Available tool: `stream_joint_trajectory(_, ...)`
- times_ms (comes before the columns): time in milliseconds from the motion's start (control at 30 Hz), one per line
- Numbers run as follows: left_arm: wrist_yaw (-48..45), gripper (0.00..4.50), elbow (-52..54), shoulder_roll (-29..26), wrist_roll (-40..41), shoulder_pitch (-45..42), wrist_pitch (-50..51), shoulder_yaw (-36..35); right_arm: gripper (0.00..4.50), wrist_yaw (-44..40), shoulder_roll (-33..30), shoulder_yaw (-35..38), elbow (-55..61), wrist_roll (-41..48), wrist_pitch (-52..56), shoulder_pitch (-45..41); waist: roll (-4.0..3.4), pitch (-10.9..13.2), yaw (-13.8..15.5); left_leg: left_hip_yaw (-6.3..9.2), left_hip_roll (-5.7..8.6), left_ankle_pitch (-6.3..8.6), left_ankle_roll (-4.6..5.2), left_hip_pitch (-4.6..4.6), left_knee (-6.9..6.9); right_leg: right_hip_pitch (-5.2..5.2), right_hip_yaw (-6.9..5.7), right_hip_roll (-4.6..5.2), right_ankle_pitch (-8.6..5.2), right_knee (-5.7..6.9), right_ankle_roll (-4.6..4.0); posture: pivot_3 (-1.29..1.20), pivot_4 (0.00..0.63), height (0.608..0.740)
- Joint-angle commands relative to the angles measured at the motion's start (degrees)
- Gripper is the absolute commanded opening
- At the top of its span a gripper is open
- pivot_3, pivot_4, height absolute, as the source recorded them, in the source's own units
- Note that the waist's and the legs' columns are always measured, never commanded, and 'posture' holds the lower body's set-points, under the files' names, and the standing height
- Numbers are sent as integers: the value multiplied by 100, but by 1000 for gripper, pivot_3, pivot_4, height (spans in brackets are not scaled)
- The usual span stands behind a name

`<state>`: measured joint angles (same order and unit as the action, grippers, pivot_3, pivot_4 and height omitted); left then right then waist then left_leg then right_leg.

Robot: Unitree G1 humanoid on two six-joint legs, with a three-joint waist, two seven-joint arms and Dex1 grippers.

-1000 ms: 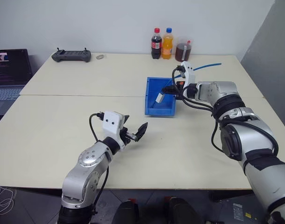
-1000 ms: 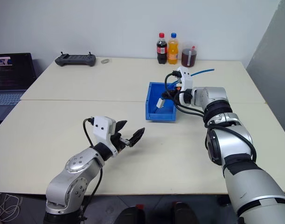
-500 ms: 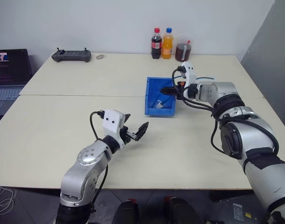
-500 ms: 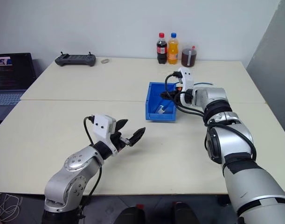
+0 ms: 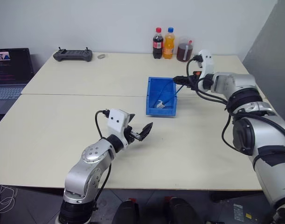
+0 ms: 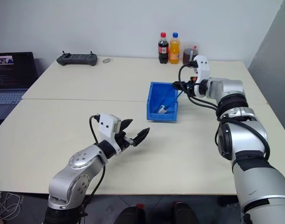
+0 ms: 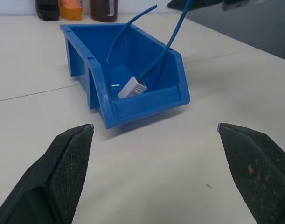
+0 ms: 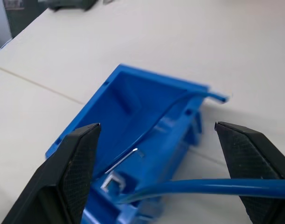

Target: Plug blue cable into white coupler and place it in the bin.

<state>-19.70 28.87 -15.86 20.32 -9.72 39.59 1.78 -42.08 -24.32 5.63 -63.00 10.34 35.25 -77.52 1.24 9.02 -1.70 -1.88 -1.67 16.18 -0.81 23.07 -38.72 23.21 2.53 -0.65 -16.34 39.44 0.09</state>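
Observation:
The blue bin (image 5: 153, 88) stands mid-table. Inside it lies the white coupler (image 7: 132, 87) with the blue cable (image 7: 165, 49) plugged into it. The cable rises out of the bin over its right wall and runs across between the fingers of my right gripper (image 5: 179, 81). That gripper hovers just right of the bin, and its fingers (image 8: 74, 163) are spread wide, so it is open and not clamped on the cable (image 8: 203, 186). My left gripper (image 5: 139, 133) is open and empty above the table, in front of the bin and a little to its left.
A cola bottle (image 5: 157, 43), an orange bottle (image 5: 169, 43) and a jar of dark liquid (image 5: 184, 50) stand at the back edge. A black controller (image 5: 72, 55) lies back left, and a laptop (image 5: 9, 70) sits at the far left.
My right gripper opened and let go of the blue cable, and the coupler dropped into the bin. The right hand then drew back to the right and up. The left arm stayed put.

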Motion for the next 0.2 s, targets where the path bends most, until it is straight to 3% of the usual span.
stream_joint_trajectory(33,197,4500,128,69,71,24,81,-214,4164,-191,-263,66,1604,275,871,812,1,0,9,2,-1,0,0,0,0,-2,-2,0,0,-2,0,0,150,740)
stream_joint_trajectory(200,508,4500,181,149,78,148,200,-538,4164,197,-393,147,6184,862,2163,3630,-4,3,16,7,-1,1,-1,16,2,7,-6,2,1,-6,3,0,150,740)
